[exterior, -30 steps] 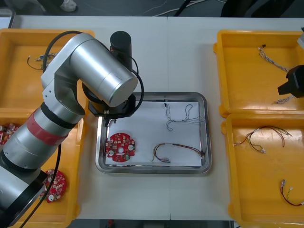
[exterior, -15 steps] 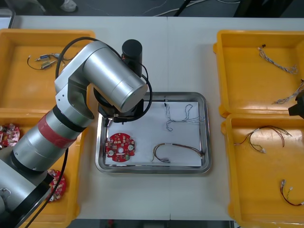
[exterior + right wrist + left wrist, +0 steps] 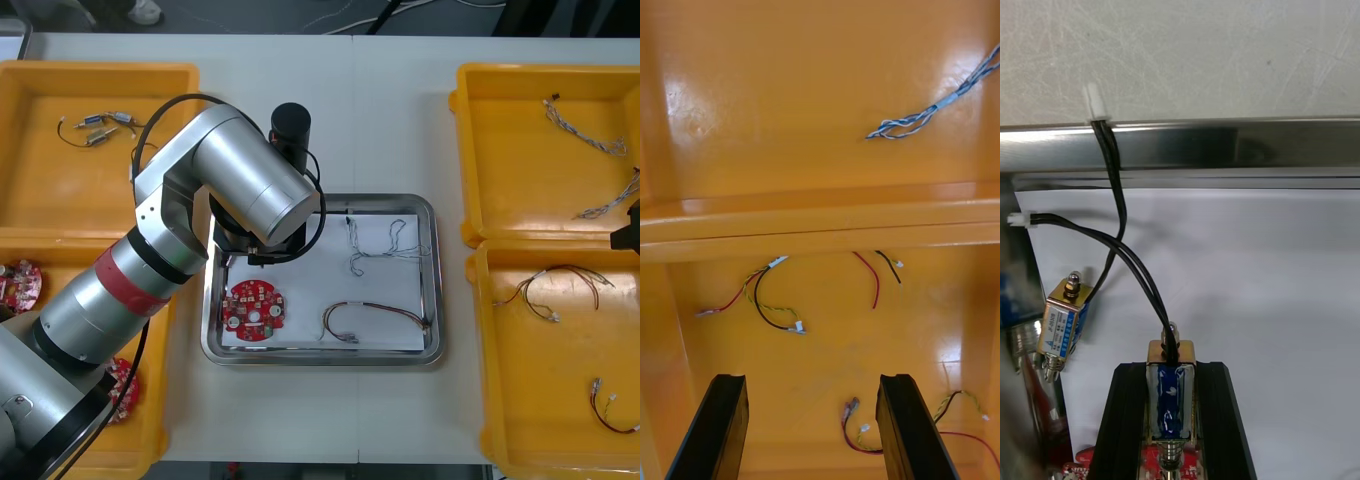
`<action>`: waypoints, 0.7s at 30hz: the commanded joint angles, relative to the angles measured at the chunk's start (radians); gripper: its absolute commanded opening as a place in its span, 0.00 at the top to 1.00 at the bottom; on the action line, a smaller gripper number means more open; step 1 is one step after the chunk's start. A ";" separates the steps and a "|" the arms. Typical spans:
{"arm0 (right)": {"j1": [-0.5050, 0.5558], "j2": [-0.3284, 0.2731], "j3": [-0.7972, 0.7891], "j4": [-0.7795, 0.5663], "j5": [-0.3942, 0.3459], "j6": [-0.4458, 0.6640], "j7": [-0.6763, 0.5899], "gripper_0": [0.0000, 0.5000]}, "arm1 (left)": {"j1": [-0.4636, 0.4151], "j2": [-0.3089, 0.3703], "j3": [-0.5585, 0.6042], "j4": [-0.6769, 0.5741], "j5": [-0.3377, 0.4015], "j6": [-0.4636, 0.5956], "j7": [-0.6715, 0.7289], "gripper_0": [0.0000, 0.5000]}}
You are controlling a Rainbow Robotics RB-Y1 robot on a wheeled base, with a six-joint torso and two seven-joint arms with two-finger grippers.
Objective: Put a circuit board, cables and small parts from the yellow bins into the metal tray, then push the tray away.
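Observation:
My left gripper [image 3: 1171,373] is shut on a small metal part [image 3: 1171,390] with a blue and gold body, held just above the white inside of the metal tray [image 3: 430,215]. A second small metal part [image 3: 1064,322] lies on the white liner beside the fingers. Black leads from the second part run up over the tray's rim [image 3: 1225,146]. In the front view the left arm [image 3: 250,190] covers the tray's left part. A red circuit board [image 3: 252,308], a twisted blue and white cable [image 3: 385,245] and a red and black cable [image 3: 370,315] lie in the tray. My right gripper [image 3: 816,439] hangs open over the near right yellow bin [image 3: 480,330].
The far left bin [image 3: 40,200] holds small metal parts [image 3: 100,125]; circuit boards [image 3: 20,280] lie in the near left bin. Blue and white cables [image 3: 585,130] lie in the far right bin; red, yellow and black cables [image 3: 767,300] lie below the right fingers.
The left arm has swung right and farther over the tray. The right gripper has drawn back toward the right edge, over the near right bin.

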 commanded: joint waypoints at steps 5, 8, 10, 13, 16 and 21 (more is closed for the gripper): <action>0.055 0.003 -0.092 -0.033 0.021 0.003 -0.033 0.00 | -0.034 -0.047 -0.011 0.003 -0.009 -0.035 -0.017 1.00; 0.055 0.003 -0.099 -0.007 0.036 0.003 -0.030 0.00 | -0.019 -0.046 0.000 0.003 -0.005 -0.069 -0.029 1.00; 0.055 0.002 -0.102 -0.001 0.033 0.003 -0.026 0.00 | -0.017 -0.044 0.015 0.003 0.006 -0.070 -0.054 1.00; 0.055 0.002 -0.102 0.001 0.032 0.003 -0.021 0.00 | -0.012 -0.036 0.034 0.002 0.023 -0.070 -0.075 1.00; 0.055 0.002 -0.101 0.002 0.026 0.003 -0.015 0.00 | -0.005 -0.024 0.046 -0.009 0.037 -0.072 -0.089 1.00; 0.055 0.003 -0.095 0.002 0.010 0.003 0.006 0.00 | 0.034 -0.007 0.057 -0.041 0.041 -0.083 -0.109 1.00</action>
